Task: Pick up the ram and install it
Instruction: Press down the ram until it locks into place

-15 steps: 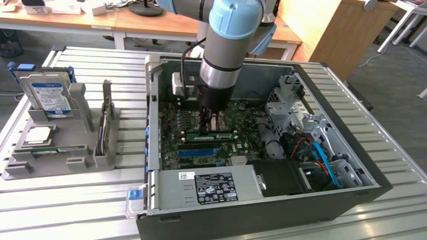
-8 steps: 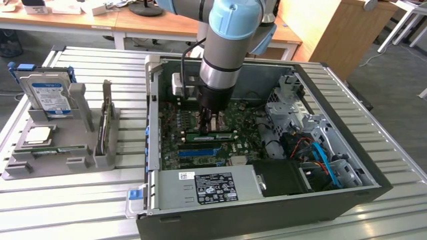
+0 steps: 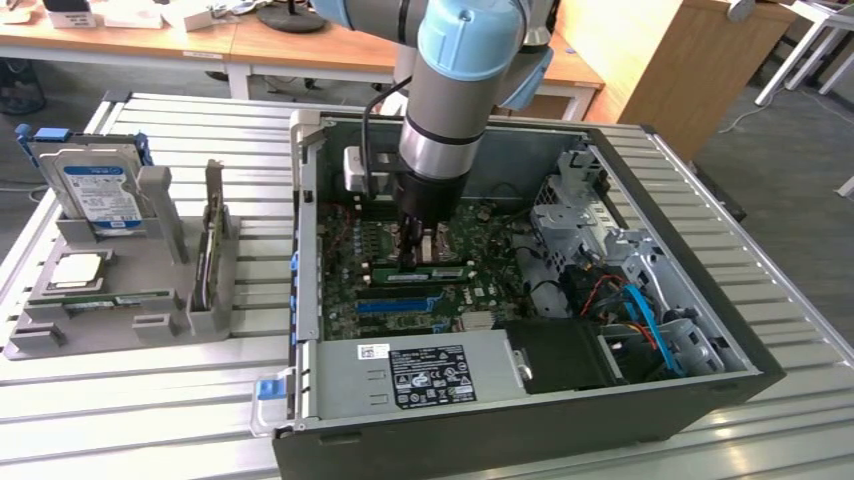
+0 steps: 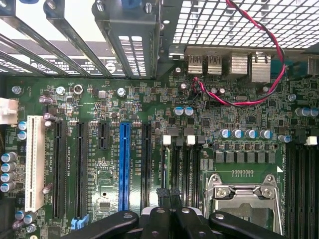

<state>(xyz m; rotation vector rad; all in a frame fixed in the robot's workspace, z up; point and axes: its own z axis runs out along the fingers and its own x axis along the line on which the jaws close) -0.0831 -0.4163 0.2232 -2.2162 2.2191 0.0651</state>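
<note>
My gripper (image 3: 416, 238) reaches down into the open computer case (image 3: 694, 400), low over the motherboard (image 3: 461, 255). A long green stick, the ram (image 3: 422, 272), sits along a memory slot right below and in front of the fingertips. In the wrist view the black fingers (image 4: 162, 199) are shut together with nothing visible between them. They hang over the memory slots (image 4: 182, 167) with white clips, beside the processor socket (image 4: 244, 196). Whether the tips touch the ram I cannot tell.
A grey tray (image 3: 34, 345) on the exterior view's left holds a hard drive (image 3: 96, 190), a square silver processor (image 3: 78, 270) and another green stick (image 3: 120, 300). Inside the case are the power supply (image 3: 414, 375), blue and orange cables (image 3: 641, 310), a drive cage (image 3: 587, 215) and expansion slots (image 4: 124, 164).
</note>
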